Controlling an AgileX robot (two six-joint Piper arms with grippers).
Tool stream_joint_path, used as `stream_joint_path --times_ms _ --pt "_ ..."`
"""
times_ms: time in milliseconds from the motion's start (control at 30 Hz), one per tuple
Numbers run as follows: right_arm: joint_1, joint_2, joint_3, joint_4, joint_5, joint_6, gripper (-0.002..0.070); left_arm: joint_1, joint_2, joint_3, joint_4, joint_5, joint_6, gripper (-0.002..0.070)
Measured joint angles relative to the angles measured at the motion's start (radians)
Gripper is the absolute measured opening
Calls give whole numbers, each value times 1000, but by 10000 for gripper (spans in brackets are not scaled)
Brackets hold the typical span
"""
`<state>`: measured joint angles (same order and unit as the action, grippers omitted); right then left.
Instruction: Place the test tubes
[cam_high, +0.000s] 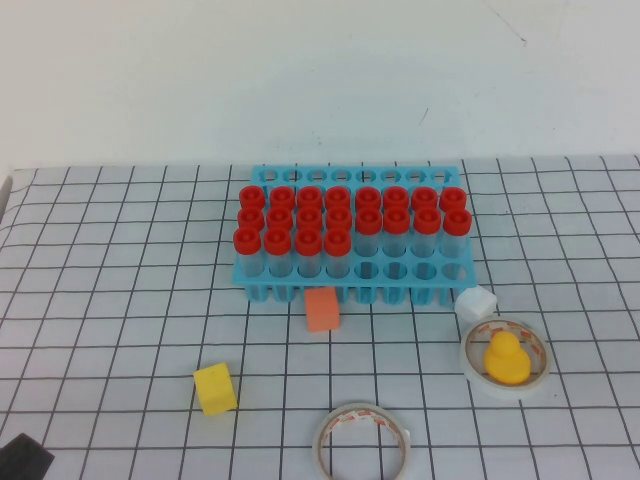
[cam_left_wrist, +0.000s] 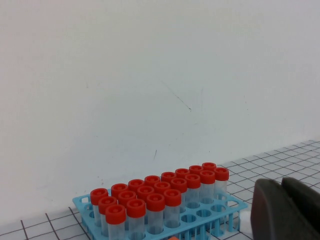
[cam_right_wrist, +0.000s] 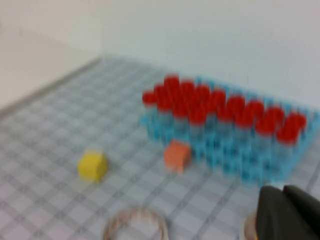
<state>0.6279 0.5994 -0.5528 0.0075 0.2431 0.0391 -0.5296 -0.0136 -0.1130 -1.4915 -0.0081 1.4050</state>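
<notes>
- Left gripper: fingers pressed together, holding nothing. It is on the near side of the table, only its tip showing in the high view. The rack lies away from it, toward the far side.
- Right gripper: fingers closed, also empty. It is likewise drawn back on the near side, with the rack ahead of it.
- Test tubes: all the tubes in view stand upright in the rack at table centre, long axis vertical, red caps up. No loose tube shows in any view.
- Judgement: the open near-row holes sit in the right half of the rack, which favours the right arm. A tube source must be located first.
- Count, tubes: twenty, made up of two full rows of eight and four at the left of the near row.
- Count, free holes: four at the right of the near row, and the whole far row.
- Count, other items:
  - one orange cube touching the rack's near side
  - one yellow cube
  - one white cube
  - one tape roll at the near edge
  - a second tape roll encircling one yellow duck
</notes>
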Motion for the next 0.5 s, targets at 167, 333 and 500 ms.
stream_joint_path --times_ms 167,333,500 --pt "0 -128 1 0 271 0 -1 0 0 0 0 0 0 -1" --pt "0 -195 46 -8 285 -46 -1 0 0 0 0 0 0 -1" --pt "0 -222 159 -35 101 -75 -1 0 0 0 0 0 0 -1"
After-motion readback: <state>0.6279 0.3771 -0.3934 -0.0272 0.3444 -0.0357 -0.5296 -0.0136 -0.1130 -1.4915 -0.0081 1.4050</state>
